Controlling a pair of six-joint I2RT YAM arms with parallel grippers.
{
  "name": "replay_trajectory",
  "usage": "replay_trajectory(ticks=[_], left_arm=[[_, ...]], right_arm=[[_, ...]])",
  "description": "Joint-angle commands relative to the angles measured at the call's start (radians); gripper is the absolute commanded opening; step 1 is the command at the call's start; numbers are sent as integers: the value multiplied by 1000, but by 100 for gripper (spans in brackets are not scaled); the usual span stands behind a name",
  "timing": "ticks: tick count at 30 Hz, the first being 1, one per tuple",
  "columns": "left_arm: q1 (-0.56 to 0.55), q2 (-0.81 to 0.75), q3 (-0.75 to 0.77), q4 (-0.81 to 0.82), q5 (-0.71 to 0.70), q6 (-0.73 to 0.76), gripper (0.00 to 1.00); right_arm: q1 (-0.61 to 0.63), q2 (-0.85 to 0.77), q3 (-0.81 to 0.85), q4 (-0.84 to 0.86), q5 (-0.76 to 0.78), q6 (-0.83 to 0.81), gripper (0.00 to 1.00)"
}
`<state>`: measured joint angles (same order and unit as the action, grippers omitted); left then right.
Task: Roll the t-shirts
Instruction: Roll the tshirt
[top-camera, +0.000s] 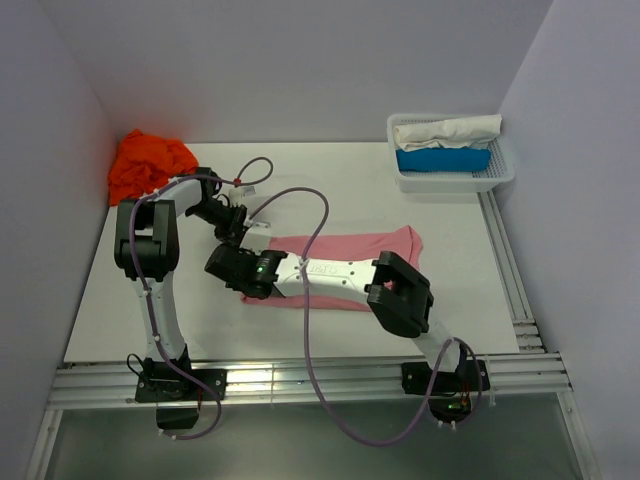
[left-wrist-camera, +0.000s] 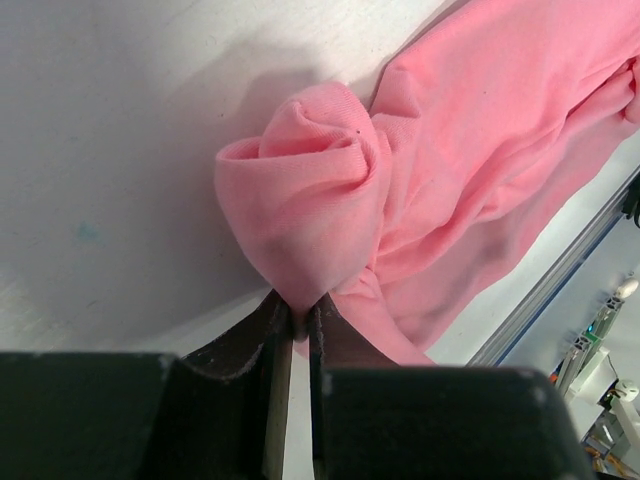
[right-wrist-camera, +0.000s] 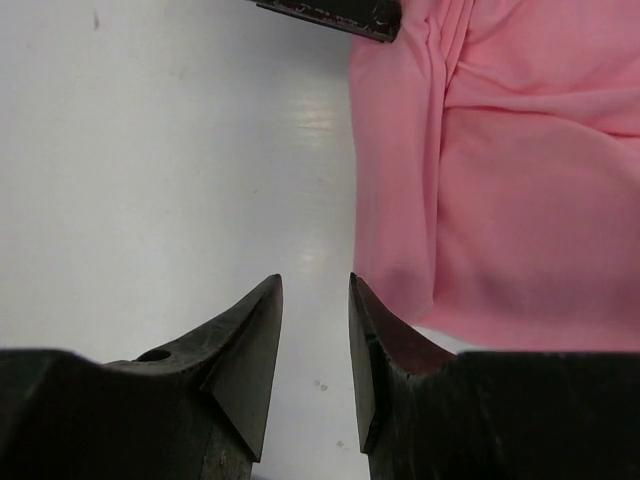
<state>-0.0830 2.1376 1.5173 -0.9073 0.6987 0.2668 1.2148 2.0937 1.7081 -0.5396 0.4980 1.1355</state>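
Near the middle of the table, the light pink t-shirt is spread lengthwise, its left end bunched into a loose roll. That roll is pinched between the closed fingers of the left gripper. Just beside the shirt, the right gripper is held with fingers apart and nothing between them. The orange t-shirt is heaped in the far left corner.

no legible text anywhere, small marking on right arm, too small to read
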Motion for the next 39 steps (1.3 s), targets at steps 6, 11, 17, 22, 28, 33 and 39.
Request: replay_trajectory(ticks=[6,11,17,22,28,33,39], left_arm=[[-8,-31,38,-16,-33,15,14],[-12,-34,38,-18,-39,17,15],[-17,-38,37,-13,-47,11,15],[-20,-36,34,-12,-48,8,15],[-20,-42,18,8,-62,-1,17],[-17,-56,-5,34,-77,-14,20],[28,-45,-16,44,-93,-11,17]], right_arm=[[3,140,169,-160,85,-95,42],[8,189,211,-207,59,-92,45],[26,232,242,-244,27,-85,51],[29,273,274,-279,-21,-74,52],[32,318,321,-319,-70,-69,52],[32,325,297,-289,-119,-60,43],[34,224,121,-39,-205,-100,21]])
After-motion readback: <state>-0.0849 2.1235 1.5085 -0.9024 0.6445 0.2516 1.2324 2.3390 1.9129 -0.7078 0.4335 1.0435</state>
